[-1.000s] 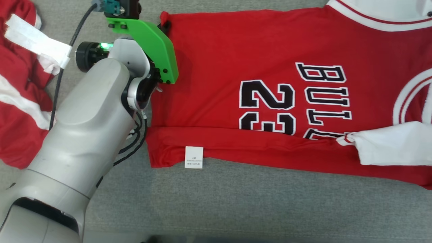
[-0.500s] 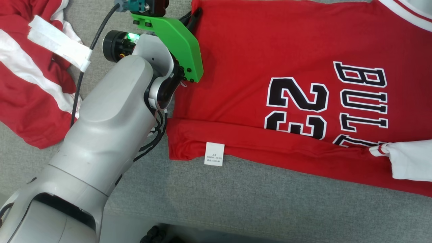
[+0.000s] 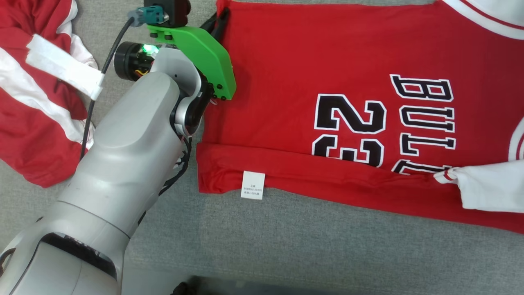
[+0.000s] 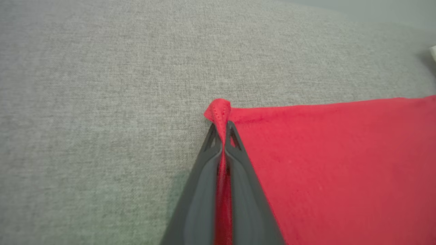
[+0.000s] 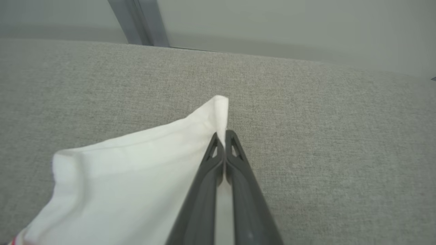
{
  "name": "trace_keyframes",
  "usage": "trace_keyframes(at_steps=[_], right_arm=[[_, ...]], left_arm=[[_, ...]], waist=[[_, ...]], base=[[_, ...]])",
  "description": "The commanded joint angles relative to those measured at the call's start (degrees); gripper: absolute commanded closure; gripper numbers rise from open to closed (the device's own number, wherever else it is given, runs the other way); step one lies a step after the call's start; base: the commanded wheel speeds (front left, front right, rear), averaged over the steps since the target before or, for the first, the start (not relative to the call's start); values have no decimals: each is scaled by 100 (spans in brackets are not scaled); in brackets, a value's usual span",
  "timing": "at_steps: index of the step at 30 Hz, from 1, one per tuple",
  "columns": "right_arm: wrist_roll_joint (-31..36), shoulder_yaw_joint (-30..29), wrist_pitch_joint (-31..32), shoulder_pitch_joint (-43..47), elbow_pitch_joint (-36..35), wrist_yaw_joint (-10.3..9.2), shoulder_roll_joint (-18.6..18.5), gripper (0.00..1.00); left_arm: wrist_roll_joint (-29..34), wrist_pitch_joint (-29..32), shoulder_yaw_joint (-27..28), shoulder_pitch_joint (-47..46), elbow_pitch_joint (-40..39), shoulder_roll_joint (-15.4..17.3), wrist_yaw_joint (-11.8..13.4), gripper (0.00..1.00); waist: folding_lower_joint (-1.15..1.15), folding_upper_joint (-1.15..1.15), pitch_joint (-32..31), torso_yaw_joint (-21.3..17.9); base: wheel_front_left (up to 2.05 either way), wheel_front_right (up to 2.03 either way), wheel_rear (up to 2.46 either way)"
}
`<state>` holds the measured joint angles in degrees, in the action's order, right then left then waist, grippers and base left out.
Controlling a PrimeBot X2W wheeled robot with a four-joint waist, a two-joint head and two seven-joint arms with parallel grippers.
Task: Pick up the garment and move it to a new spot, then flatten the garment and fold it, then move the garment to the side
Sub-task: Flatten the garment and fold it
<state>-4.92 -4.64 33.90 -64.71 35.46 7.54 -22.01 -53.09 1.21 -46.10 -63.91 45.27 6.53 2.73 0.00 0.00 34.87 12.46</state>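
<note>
On the grey fabric surface [image 3: 286, 254] the garment [image 3: 294, 53], a red jersey, lies spread flat across the upper right of the head view. Its near long edge is already turned over, with the care label [image 3: 252, 185] exposed. Folding is judged begun, with further folds and the move aside outstanding. The left end effector [image 4: 223, 136] is clamped on the red hem corner; the right end effector [image 5: 224, 137] is clamped on a white fabric edge.

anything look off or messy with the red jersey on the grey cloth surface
On the red number-23 jersey, the near edge is folded over, showing the white care label, and a white sleeve is bunched. A second red-and-white garment lies crumpled at left.
</note>
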Motion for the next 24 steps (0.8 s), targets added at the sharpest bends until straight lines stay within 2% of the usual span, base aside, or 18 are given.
trace_keyframes(at_steps=[1, 6, 12, 19, 24], right_arm=[[58, -27, -167, 17, -74, -9, 42, 100], [113, 180, -542, 141, -142, -9, 19, 100], [-224, 477, -689, 473, -206, -9, 5, 100], [-725, 1210, -700, 1333, -834, -9, -267, 100], [-1107, 1535, -547, 2114, -1443, -9, -468, 100]], left_arm=[[50, -135, 55, -80, 71, 76, 31, 100], [133, -504, 91, -108, 248, 145, 22, 100], [167, -577, -15, 125, 465, 179, -138, 100], [301, -822, -235, 537, 650, 331, -253, 100], [590, -1236, -474, 865, 652, 520, -383, 100]], waist=[[0, 0, -91, -78], [0, 0, -295, -237], [0, 0, -622, -407], [0, 0, -1092, -617], [0, 0, -1438, -782]], base=[[0, 0, 0], [0, 0, 0], [0, 0, 0], [0, 0, 0], [0, 0, 0]])
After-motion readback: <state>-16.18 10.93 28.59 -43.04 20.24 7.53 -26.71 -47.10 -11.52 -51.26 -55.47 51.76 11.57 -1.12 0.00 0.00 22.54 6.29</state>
